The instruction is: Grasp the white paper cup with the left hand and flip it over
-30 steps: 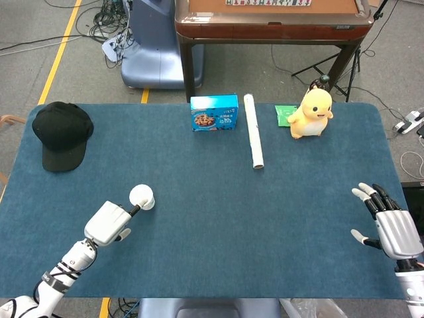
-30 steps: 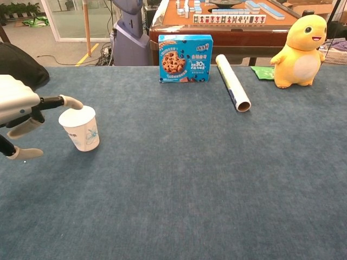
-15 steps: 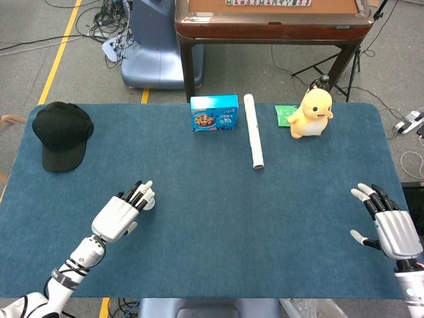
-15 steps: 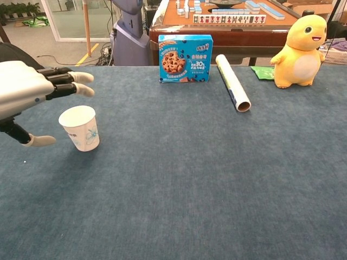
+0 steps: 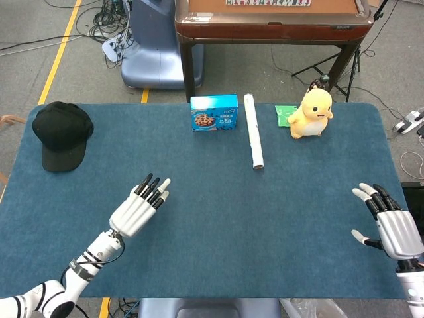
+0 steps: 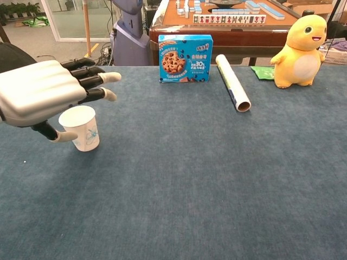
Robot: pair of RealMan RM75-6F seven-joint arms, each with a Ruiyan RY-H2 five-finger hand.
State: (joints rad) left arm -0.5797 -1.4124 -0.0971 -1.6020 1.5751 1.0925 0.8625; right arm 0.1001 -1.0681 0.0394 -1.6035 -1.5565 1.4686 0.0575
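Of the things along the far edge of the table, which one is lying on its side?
The white roll, between the blue cookie box and the yellow duck toy. Those two stand upright.

Grey floor (yellow line), brown mahjong table behind

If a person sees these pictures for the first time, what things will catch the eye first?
The left hand fills the near-left of the chest view, fingers stretched flat above the upright white paper cup, not holding it. At the blue table's far edge stands a yellow duck plush, with a blue cookie box nearby and a black cap at far left.
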